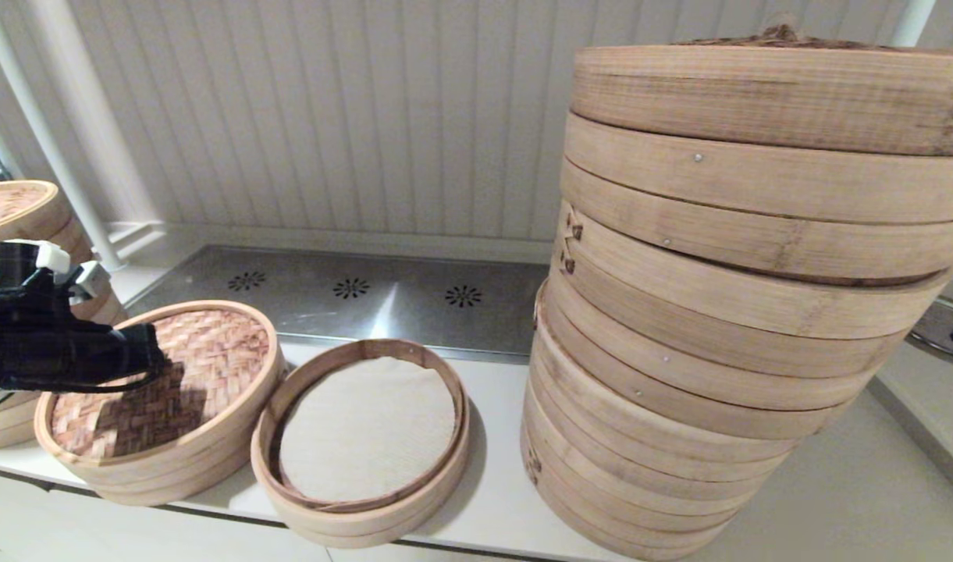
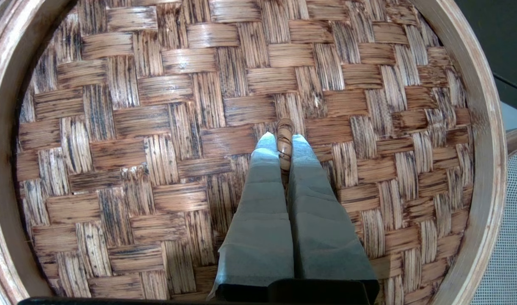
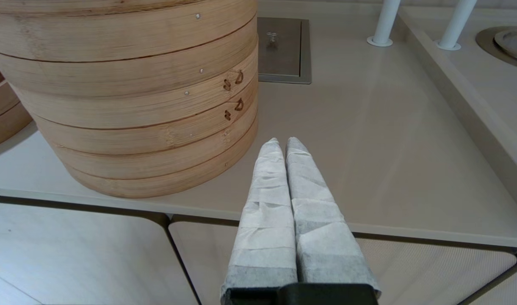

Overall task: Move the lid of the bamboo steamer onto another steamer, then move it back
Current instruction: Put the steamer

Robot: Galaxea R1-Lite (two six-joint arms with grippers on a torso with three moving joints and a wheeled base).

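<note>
The bamboo steamer lid point(image 1: 211, 351), brown herringbone weave inside a pale rim, lies over the left small basket point(image 1: 164, 480) near the counter's front. My left gripper point(image 1: 161, 361) reaches over it from the left. In the left wrist view the left gripper point(image 2: 283, 142) is shut on the lid's little centre loop point(image 2: 285, 127), and the weave point(image 2: 156, 127) fills that view. The other small steamer point(image 1: 445, 460), open with a white liner point(image 1: 367, 429), stands just right of the lid. My right gripper point(image 3: 282, 142) is shut on nothing, over the counter's front edge, and does not show in the head view.
A huge stack of steamers point(image 1: 726, 312) towers at the right, close to the open basket; it also stands beside the right gripper as the stack point(image 3: 127, 97). A medium stack point(image 1: 16, 211) stands at the far left behind the left arm. A perforated metal plate point(image 1: 351, 293) lies at the back.
</note>
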